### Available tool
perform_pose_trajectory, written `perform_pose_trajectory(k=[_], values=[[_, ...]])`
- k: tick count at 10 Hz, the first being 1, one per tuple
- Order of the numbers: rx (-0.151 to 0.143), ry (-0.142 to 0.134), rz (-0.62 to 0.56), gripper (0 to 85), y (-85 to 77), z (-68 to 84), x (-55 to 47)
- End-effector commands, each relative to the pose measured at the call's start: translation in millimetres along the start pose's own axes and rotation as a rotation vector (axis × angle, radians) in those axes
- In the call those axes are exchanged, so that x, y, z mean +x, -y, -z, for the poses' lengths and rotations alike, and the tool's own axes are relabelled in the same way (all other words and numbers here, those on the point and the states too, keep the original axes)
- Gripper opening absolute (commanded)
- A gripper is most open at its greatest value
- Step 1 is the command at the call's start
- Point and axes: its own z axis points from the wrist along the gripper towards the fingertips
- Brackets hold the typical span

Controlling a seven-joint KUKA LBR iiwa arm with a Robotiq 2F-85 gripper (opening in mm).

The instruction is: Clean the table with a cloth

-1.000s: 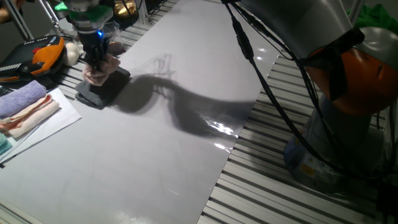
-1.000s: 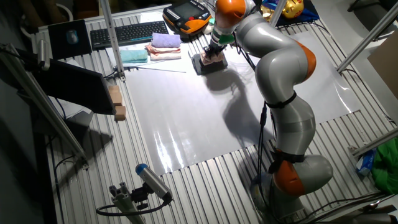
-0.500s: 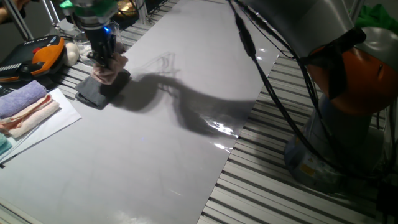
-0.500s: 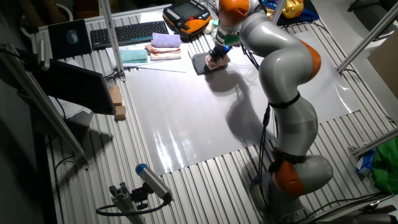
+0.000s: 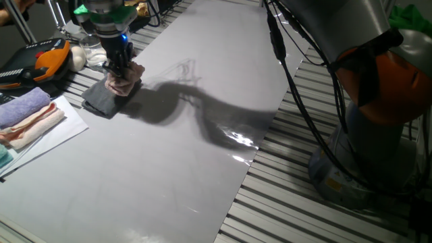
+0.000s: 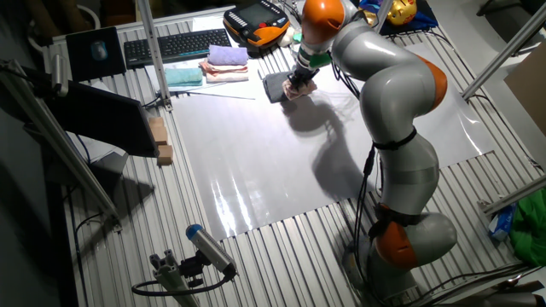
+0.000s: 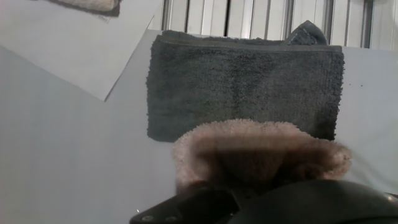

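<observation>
The pale pink terry cloth [image 5: 124,79] hangs bunched from my gripper [image 5: 121,69], which is shut on it at the far left of the pale grey glossy table [image 5: 202,135]. The cloth hangs over the right edge of a folded dark grey cloth [image 5: 101,98]. In the other fixed view the gripper [image 6: 299,83] holds the pink cloth [image 6: 299,88] beside the dark cloth [image 6: 275,85]. In the hand view the pink cloth [image 7: 258,152] fills the lower middle, with the dark cloth [image 7: 242,84] lying flat behind it. The fingertips are hidden by the cloth.
Lavender and peach towels [image 5: 27,115] lie on a white sheet at the left edge. An orange and black pendant [image 5: 37,64] sits behind them. A teal cloth [image 6: 183,77] lies beside the towels, with a keyboard behind it in the other fixed view. The arm's cables [image 5: 304,94] hang over the table's right side.
The gripper with the pink cloth has moved to the right, from over the middle of the dark grey cloth to its right edge.
</observation>
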Motion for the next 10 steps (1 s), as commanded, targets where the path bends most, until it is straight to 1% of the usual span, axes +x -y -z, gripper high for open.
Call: perform_pose_trajectory(k=[1,2,3,4,5,6,7,8,10], values=[[0.001,-0.001,-0.009,0.0,0.0,0.0,-0.1],[-0.011,0.003,-0.031,0.0,0.0,0.0,-0.1],[0.028,-0.012,-0.036,0.0,0.0,0.0,-0.1],[0.041,-0.022,-0.053,0.0,0.0,0.0,-0.1],[0.029,-0.030,-0.060,0.0,0.0,0.0,-0.1],[0.017,-0.017,-0.065,0.0,0.0,0.0,-0.1],[0.016,-0.001,-0.068,0.0,0.0,0.0,-0.1],[0.006,0.005,-0.071,0.0,0.0,0.0,-0.1],[0.014,-0.012,-0.066,0.0,0.0,0.0,-0.1]])
